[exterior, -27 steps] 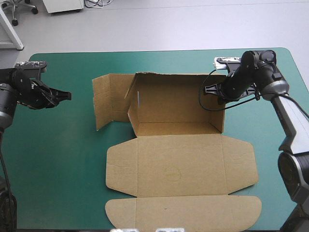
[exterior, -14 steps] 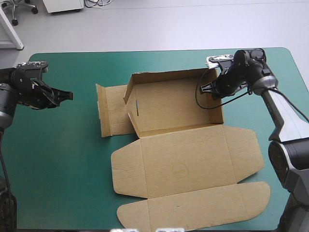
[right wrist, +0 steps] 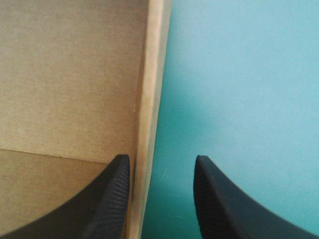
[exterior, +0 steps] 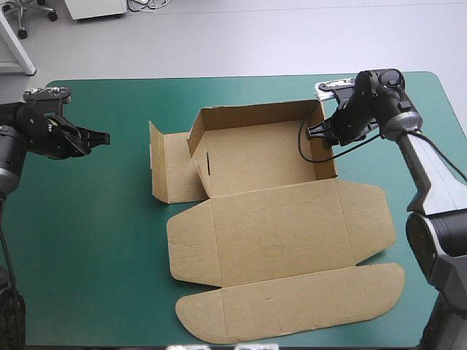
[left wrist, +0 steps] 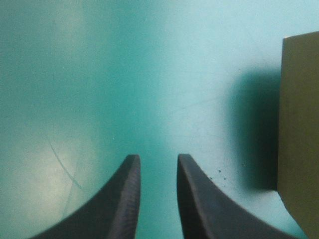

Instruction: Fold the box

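Observation:
The brown box (exterior: 255,157) lies mid-table with its back and side walls raised and its lid (exterior: 292,310) flat toward the front edge. My right gripper (exterior: 312,133) is at the top of the box's right wall. In the right wrist view, the gripper (right wrist: 162,164) is open astride that wall's edge (right wrist: 152,89), one finger inside the box and one outside over the teal-green cover. My left gripper (exterior: 102,136) hovers left of the box, apart from it. In its own view, the gripper (left wrist: 158,162) stands a little open, with a box flap (left wrist: 299,129) ahead and to one side.
A side flap (exterior: 175,164) sticks out from the box's left wall, partly raised. Bare teal-green cover (exterior: 87,219) lies between the left gripper and the box, and along the right side of the table.
The box has turned slightly anticlockwise, so the lid's right end now sits farther from the front edge. My right gripper shifted with the right wall. The left arm has barely moved.

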### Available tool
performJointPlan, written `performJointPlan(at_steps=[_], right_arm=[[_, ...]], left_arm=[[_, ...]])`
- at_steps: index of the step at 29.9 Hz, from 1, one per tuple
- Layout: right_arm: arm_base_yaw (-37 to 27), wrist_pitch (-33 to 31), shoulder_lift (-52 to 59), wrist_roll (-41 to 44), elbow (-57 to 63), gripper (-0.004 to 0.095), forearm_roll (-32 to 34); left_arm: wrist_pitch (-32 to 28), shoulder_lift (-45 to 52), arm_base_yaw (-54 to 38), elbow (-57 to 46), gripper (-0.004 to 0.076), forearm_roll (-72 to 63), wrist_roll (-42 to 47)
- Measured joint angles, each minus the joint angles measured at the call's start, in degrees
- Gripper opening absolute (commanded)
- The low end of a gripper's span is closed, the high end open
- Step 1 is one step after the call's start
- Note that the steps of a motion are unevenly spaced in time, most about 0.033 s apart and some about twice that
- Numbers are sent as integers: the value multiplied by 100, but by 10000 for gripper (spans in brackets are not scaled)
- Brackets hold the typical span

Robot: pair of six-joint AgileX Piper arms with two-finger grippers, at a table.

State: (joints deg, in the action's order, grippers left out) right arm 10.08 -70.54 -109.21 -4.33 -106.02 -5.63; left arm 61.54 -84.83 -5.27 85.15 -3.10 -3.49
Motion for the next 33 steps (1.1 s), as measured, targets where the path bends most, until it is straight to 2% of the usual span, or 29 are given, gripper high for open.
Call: performJointPlan(at_steps=[10,16,22,29,33], right_arm=[[24,475,634,89,674,402,-3],[279,1392,1053,301,1556,403,142],[373,2213,1026,603,1723,406,563],[373,2548,671,516,1578,570,635],[373,2456,210,499,1096,573,635]], left_arm=[[-81,-39,0,0,189,0,-2],[-81,-44,0,0,189,5,-2],[24,-44,0,0,189,5,-43],[62,-44,0,0,189,5,-43],[127,-44,0,0,189,5,-43]])
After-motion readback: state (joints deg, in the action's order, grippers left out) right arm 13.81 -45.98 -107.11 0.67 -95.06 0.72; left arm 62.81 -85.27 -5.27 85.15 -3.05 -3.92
